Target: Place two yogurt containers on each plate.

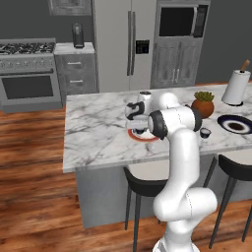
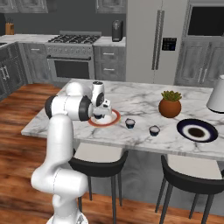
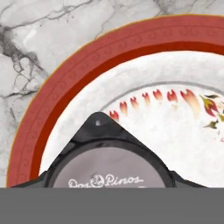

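Veined marble counter (image 3: 26, 52) bears round red-rimmed plate (image 3: 78, 65) under foil-lidded yogurt cup (image 3: 107, 170).

Left base view: from behind the arm on its left, looking forward and down across the counter (image 1: 98, 128); far enough back to take in the fridge (image 1: 125, 44) and stove (image 1: 27, 69).
Right base view: from behind on the right, same heading, similar distance.
Shared ground: the orange-red-rimmed plate (image 2: 114, 119), potted plant (image 2: 169, 105) and navy-rimmed plate (image 2: 197, 131).
Hand view: pointed steeply down, very close over the orange-red-rimmed plate, a yogurt container (image 3: 107, 164) at its bottom edge.
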Available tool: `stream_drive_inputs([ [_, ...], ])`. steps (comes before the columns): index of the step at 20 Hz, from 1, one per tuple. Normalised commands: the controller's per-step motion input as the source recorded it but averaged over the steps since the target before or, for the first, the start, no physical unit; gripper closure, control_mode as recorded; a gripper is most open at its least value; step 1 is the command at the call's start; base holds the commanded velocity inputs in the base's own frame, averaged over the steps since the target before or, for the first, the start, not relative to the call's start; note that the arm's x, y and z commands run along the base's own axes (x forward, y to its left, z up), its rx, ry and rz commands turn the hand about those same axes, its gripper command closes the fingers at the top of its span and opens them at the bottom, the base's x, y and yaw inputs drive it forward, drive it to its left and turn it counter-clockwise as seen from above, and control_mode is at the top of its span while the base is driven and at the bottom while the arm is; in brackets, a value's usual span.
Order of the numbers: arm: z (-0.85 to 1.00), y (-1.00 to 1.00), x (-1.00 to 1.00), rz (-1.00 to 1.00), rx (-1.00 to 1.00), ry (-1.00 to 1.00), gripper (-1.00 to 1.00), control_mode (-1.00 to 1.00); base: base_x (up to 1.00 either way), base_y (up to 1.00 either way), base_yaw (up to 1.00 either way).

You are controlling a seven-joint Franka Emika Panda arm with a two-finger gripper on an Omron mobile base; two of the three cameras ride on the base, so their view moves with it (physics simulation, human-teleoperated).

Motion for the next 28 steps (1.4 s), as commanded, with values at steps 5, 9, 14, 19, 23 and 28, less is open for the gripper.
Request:
stream_drive_inputs([
  [5, 0.01, -0.12, 0.0, 0.0, 0.01, 0.0, -1.0, -1.0, 0.0, 0.0, 0.0],
  [9, 0.18, -0.06, -0.08, 0.0, 0.0, 0.01, -1.0, -1.0, 0.0, 0.0, 0.0],
  [14, 0.36, -0.05, -0.05, 0.0, 0.0, 0.08, -1.0, -1.0, 0.0, 0.0, 0.0],
  [19, 0.32, -0.24, -0.01, -0.02, 0.0, 0.19, -1.0, -1.0, 0.0, 0.0, 0.0],
  [23, 0.15, -0.55, -0.07, -0.08, 0.0, 0.15, -1.0, -1.0, 0.0, 0.0, 0.0],
  [28, 0.08, -0.66, -0.07, -0.04, 0.01, 0.1, -1.0, -1.0, 0.0, 0.0, 0.0],
])
